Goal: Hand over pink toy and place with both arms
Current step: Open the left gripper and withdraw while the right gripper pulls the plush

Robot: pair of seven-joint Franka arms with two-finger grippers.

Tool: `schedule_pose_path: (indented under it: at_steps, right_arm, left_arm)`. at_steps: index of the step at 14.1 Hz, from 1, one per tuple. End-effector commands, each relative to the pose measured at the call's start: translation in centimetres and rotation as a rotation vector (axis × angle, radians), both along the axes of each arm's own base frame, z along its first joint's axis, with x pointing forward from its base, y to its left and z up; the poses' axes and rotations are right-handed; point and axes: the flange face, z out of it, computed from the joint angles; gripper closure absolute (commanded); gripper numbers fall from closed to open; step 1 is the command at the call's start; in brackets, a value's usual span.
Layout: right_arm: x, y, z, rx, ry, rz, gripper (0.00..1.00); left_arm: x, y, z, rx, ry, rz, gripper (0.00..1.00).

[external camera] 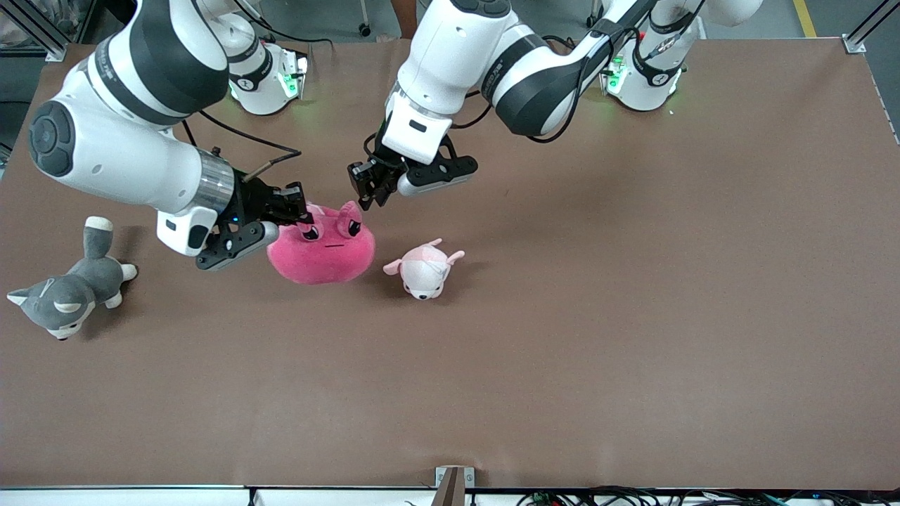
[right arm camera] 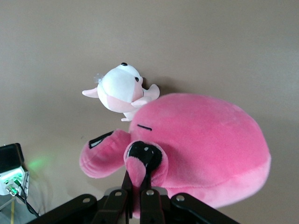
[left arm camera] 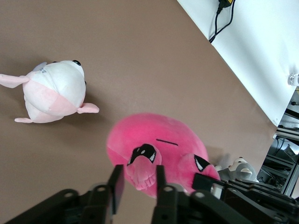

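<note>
The right gripper (external camera: 304,218) pinches an ear flap of the pink toy (external camera: 323,249); the left gripper (external camera: 370,191) (fingers spread) straddles its other ear flap.

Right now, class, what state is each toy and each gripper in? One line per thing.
pink toy: held up by one ear flap.
right gripper: shut on that ear flap.
left gripper: open around the other ear flap, not gripping.
pale plush animal: lying on the table.
grey plush dog: lying on the table.
</note>
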Motion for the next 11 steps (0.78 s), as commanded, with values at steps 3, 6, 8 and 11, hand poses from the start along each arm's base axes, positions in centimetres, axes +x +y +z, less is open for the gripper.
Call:
schedule_pose_path:
  at_steps: [3, 6, 8, 11]
  right_arm:
    - [1.7, -8.4, 0.8, -0.003, -0.014, -0.068, 1.00]
    - [3.3, -16.6, -0.6, -0.027, -0.015, -0.155, 1.00]
    - [4.2, -20.4, -2.6, -0.033, 0.010, -0.202, 1.00]
    - [4.9, -25.9, -6.4, -0.023, 0.022, -0.166, 1.00]
  left_arm:
    - [1.0, 1.1, 0.4, 0.042, -0.004, 0.023, 0.00]
    - [4.3, 5.7, 0.0, 0.173, 0.026, 0.057, 0.00]
    - [6.6, 10.7, -0.1, 0.297, 0.060, 0.018, 0.00]
    - [9.7, 18.3, 0.2, 0.426, 0.134, -0.058, 0.00]
